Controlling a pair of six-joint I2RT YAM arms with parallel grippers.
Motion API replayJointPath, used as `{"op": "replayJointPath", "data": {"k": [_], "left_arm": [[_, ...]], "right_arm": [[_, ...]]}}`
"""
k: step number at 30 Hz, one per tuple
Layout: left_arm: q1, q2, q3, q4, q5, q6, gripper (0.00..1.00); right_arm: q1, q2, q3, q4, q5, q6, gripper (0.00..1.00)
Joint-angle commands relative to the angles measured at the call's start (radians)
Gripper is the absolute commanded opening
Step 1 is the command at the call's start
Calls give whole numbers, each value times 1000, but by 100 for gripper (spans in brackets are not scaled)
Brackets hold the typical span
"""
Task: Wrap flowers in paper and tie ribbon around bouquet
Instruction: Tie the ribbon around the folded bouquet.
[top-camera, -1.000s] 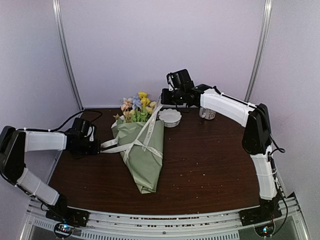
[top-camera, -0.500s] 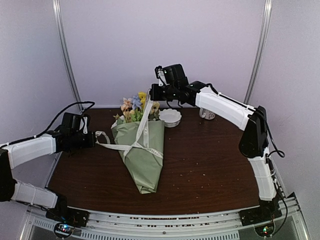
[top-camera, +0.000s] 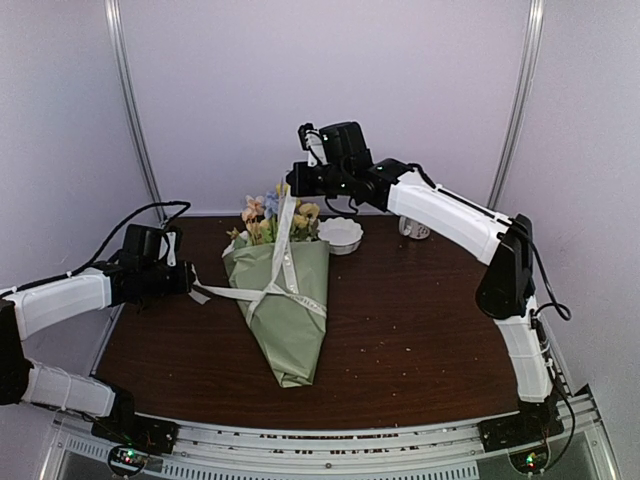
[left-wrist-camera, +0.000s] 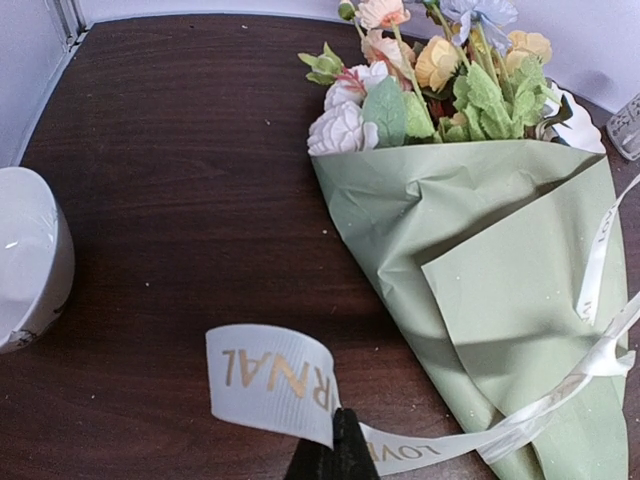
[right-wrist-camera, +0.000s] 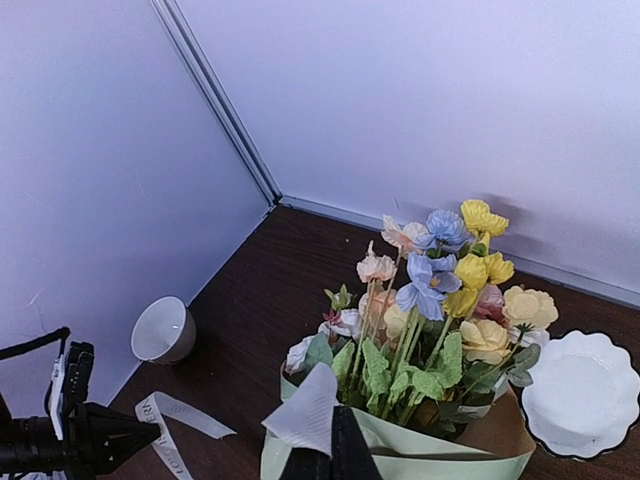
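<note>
Counter (top-camera: 430, 340): dark wood, carries the bouquet (top-camera: 288, 325), its tip toward near edge.
L gripper (top-camera: 190, 284): pinches one ribbon (top-camera: 268, 292) end, left of bouquet, low.
Ribbon: cream, crosses at mid of the green paper (top-camera: 300, 280).
Flowers (top-camera: 262, 212): pastel, stick out at far end.
R gripper (top-camera: 292, 182): pinches other ribbon end, above flowers.
Dish (top-camera: 340, 236): white, just right of flowers.

Left pincer (top-camera: 190, 284) and right pincer (top-camera: 291, 181) clamped shut, arms spread.
</note>
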Motion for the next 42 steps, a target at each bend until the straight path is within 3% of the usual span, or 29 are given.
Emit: {"op": "replayJointPath", "data": {"k": [1,4,8,10,12,14,19,33,38,42], "left_arm": [[-3,-5,15,36,-13,-9,0],[31,-10,-4,-26,-77,-74,0],[161,-99,-152,-45,-190,-197,0],[330,-178,-263,25,-75,-268,0],[406,-239,-321,27,-81,-290,0],[419,-299,-317,-31,-145,-283,0],[437,-441,-309,-125,-265,-285,0],[447,-461,-287,-166,-311,-288,0],[445,-444,-256,-107,-214,-230,0],[416,-441,-162,-150,-197,-164,0]], "right_arm": [[0,2,22,-1,-6,-45,0],[-63,-74,-138,-33,118,-55,0],[-263,-384,-721,125,261,0,0],[-408,-493,-950,161,241,45,0],[-542,-581,-1141,195,217,87,0],[-681,-660,-1331,226,188,148,0],[-911,-765,-1571,334,80,232,0],[-954,-761,-1575,331,-11,226,0],[-833,-799,-1495,229,0,167,0],[-684,-878,-1378,108,71,105,0]]}}
